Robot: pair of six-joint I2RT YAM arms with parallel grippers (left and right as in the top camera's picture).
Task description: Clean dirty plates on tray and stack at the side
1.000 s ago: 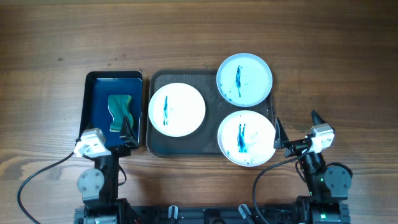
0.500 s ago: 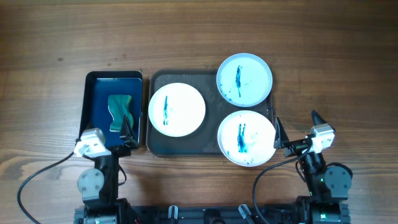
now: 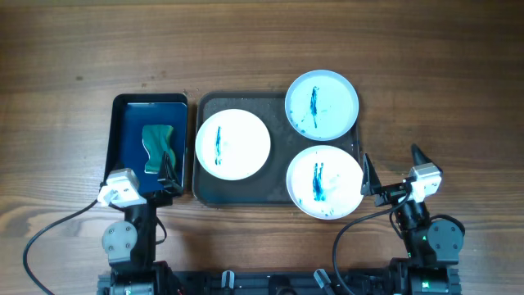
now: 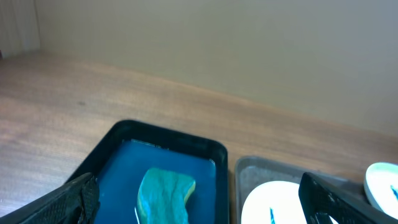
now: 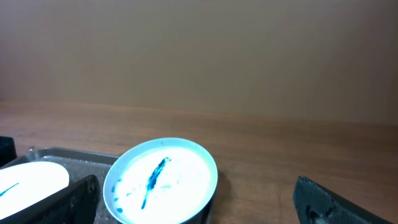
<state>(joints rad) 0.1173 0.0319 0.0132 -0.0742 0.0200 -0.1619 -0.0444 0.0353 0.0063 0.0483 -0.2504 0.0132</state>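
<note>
Three white plates with blue-green streaks lie on the dark brown-grey tray [image 3: 278, 102]. One plate [image 3: 232, 144] is at the tray's left. One plate [image 3: 322, 103] is at the back right, overhanging the rim. One plate [image 3: 324, 182] is at the front right. My left gripper [image 3: 169, 174] is open and empty over the front edge of the blue tray. My right gripper [image 3: 389, 168] is open and empty just right of the front right plate. The left wrist view shows the left plate [image 4: 273, 202]. The right wrist view shows the back right plate [image 5: 160, 180].
A narrower dark blue tray [image 3: 124, 131] stands left of the big tray and holds a teal sponge [image 3: 155, 146], which also shows in the left wrist view [image 4: 163, 196]. Bare wooden table lies behind and right of the trays.
</note>
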